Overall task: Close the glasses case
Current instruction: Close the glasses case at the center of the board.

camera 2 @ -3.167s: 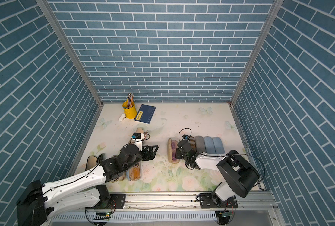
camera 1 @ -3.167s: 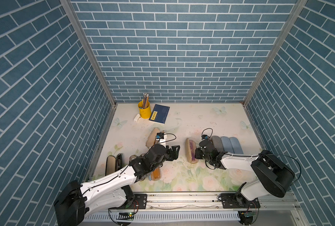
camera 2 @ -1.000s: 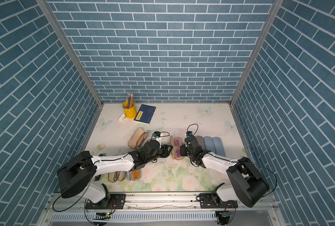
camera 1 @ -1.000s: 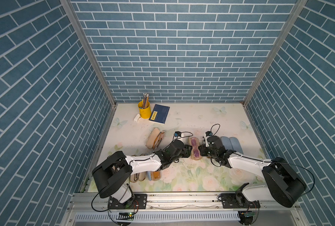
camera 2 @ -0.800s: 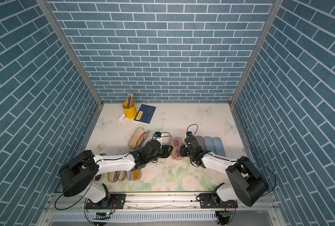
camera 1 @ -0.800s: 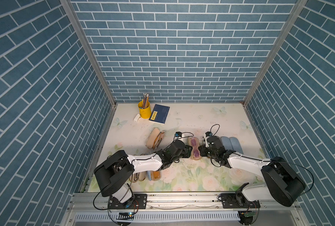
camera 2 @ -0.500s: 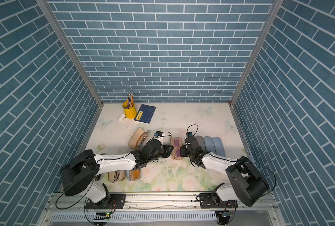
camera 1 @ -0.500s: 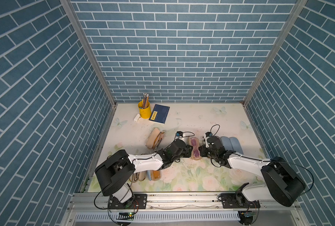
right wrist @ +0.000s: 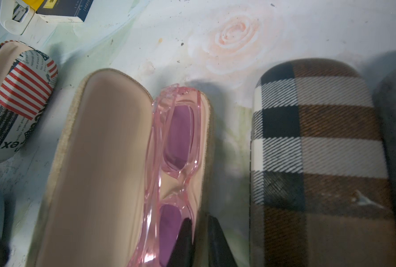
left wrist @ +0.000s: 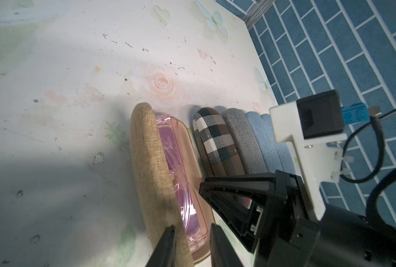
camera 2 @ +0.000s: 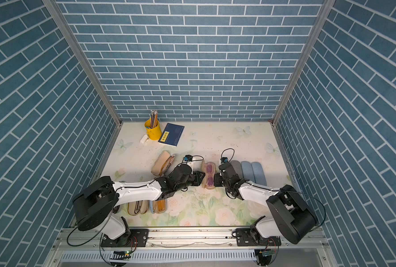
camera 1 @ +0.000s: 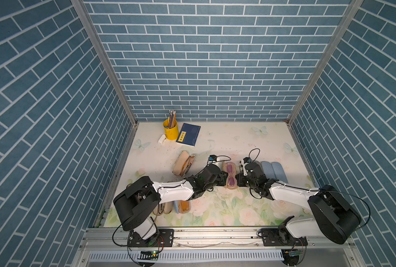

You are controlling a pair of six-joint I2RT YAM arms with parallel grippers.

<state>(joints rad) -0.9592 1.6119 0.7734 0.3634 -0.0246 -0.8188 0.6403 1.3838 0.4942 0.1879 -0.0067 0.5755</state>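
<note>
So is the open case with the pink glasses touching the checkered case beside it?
Apart. The right wrist view shows a strip of flowery table between the open glasses case and the plaid case.

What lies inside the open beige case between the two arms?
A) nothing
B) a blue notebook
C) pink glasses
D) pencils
C: the right wrist view shows pink glasses lying in the open beige case.

Robot lab test booth, blue brick-print wall panels (camera 1: 204,69), aluminium corner posts (camera 1: 109,69), floral tabletop (camera 1: 238,143), metal mounting rail (camera 1: 215,235).
</note>
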